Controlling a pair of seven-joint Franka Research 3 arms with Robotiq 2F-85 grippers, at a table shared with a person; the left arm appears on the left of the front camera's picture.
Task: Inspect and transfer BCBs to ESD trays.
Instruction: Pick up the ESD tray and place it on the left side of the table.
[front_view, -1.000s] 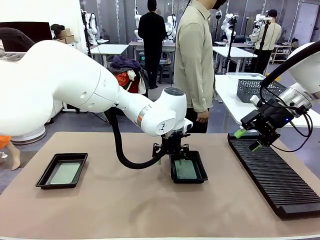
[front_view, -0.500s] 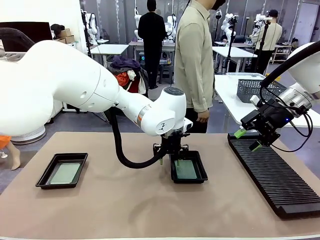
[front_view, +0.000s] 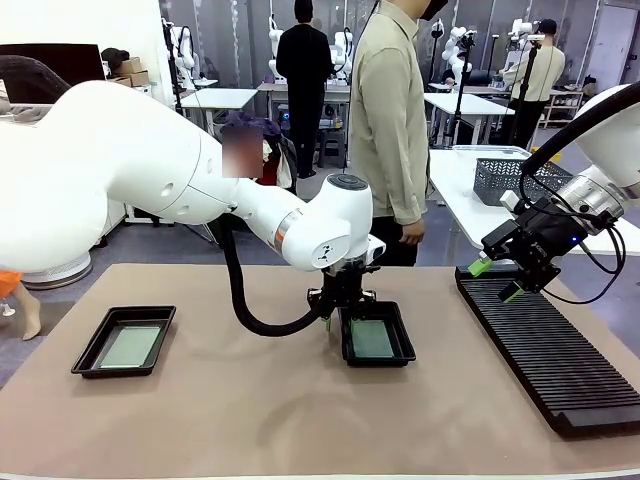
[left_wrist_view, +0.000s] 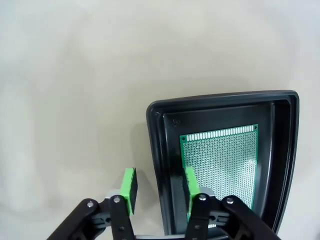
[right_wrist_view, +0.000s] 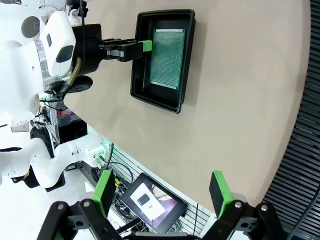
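Note:
Two black ESD trays lie on the tan mat. The left tray (front_view: 92, 350) holds a pale BCB (front_view: 130, 346). The middle tray (front_view: 403, 340) (left_wrist_view: 220, 100) (right_wrist_view: 160, 102) holds a green perforated BCB (front_view: 372, 339) (left_wrist_view: 225, 160) (right_wrist_view: 166, 59). My left gripper (front_view: 338, 314) (left_wrist_view: 160, 192) points down over this tray's left rim. One pad (left_wrist_view: 191, 186) is inside the wall and the other (left_wrist_view: 130, 186) outside, each with a small gap to it. The jaws are partly closed and hold nothing. My right gripper (front_view: 497, 280) (right_wrist_view: 162, 200) hangs open and empty above the rack's far end.
A long black ribbed rack (front_view: 545, 350) runs along the right side of the mat. A grey mesh basket (front_view: 510, 178) sits on a white table behind it. A person (front_view: 388, 120) stands at the table's far edge, behind the middle tray.
My left gripper's jaws have narrowed around the middle tray's left rim, and the gripper has stayed in place. The right arm has stayed still.

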